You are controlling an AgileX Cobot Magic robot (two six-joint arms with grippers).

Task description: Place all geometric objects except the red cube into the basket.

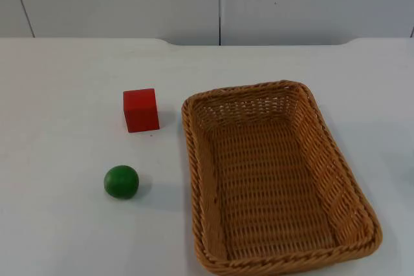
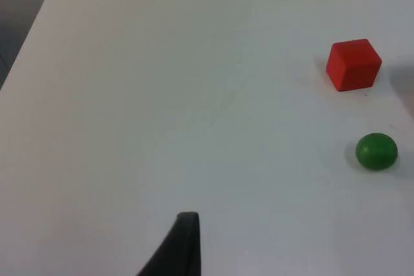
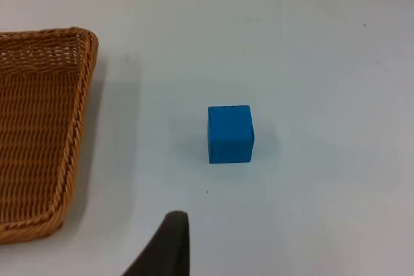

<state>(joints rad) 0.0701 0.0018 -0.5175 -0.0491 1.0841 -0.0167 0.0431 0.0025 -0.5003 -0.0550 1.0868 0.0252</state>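
Waiting outside the basket (image 1: 200,179) are both pieces meant for it: the green ball (image 1: 121,181) lies on the white table (image 1: 58,95) just left of the wicker wall, and the blue cube (image 3: 230,134) sits apart on the basket's far side. The red cube (image 1: 141,110), which should stay out, stands near the ball. Nothing is yet inside the basket, so I judge the task unstarted. Whether the left gripper (image 2: 184,244) or right gripper (image 3: 169,244) is apart or together, I cannot tell.
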